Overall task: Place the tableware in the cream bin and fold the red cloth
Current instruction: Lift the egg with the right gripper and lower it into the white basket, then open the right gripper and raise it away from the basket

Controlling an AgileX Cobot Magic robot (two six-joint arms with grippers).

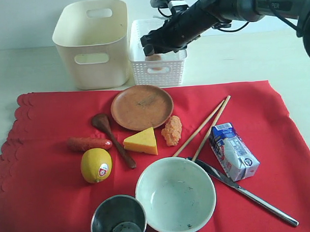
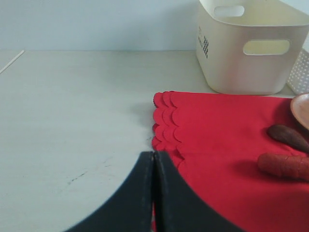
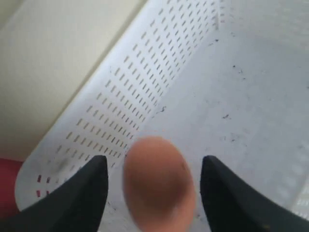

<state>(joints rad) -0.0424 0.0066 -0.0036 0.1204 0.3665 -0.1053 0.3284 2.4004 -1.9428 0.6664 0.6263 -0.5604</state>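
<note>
I'm holding the right gripper [image 3: 153,162] inside the white basket [image 3: 193,72], jaws spread apart, egg [image 3: 157,186] between them, clear of both. Left gripper [image 2: 153,159] is hovering, fingers pressed together on nothing, by the red cloth's [image 1: 277,127] scalloped edge. Plate [image 1: 142,106], spoon [image 1: 110,133], chopsticks [image 1: 201,127], knife [image 1: 249,194], bowl [image 1: 175,194] and cup [image 1: 118,219] are lying on the cloth; the cream bin [image 1: 95,72] is standing just behind it.

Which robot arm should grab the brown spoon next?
Probably left. The left gripper is shut and empty at the red cloth's scalloped edge, with the spoon and cream bin on that side. The right gripper is open over the white basket, an egg between its fingers.
</note>
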